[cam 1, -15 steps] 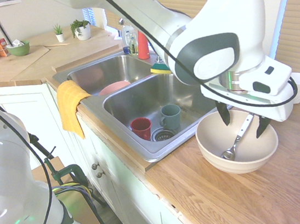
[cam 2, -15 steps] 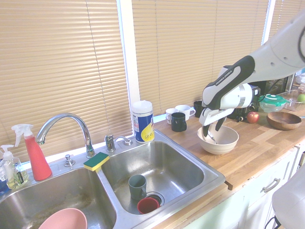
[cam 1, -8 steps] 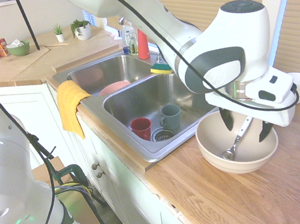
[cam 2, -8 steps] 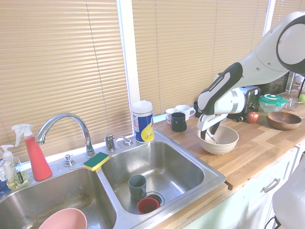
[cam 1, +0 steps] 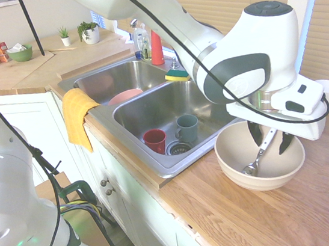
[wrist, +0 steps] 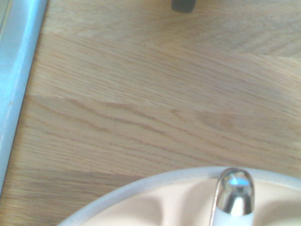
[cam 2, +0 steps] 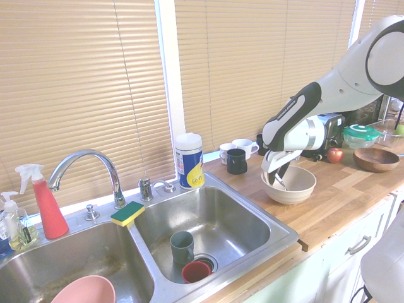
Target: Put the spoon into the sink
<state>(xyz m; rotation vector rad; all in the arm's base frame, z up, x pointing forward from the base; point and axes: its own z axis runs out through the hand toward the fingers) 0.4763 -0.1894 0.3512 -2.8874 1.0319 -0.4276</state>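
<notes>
- On the wooden countertop [cam 1: 237, 210], at about 3 o'clock from the stainless steel double-basin sink [cam 1: 168, 107], stands a large beige ceramic bowl [cam 1: 244, 176].
- The small spoon with a silver metal bowl and straight white handle [cam 1: 259, 154] leans inside it, metal end on the bowl's floor, handle slanting up toward 1 o'clock against the far wall; that lean lifts the handle clear for a grasp from above.
- The arm's black two-finger gripper [cam 1: 270, 140] points steeply down into the bowl, one finger either side of the white handle. The jaws stand partly apart, close about the handle; I cannot tell whether they press on it yet, and the spoon rests in the bowl, not lifted.
- The wrist view shows the bowl's rim and the spoon's handle end [wrist: 233, 195] from close by, so the hand sits right over it.
- In the nearer basin a red cup [cam 1: 155, 140] and a grey-green mug [cam 1: 187, 128] stand beside the drain; a spoon dropped over that basin would likely land by them.
</notes>
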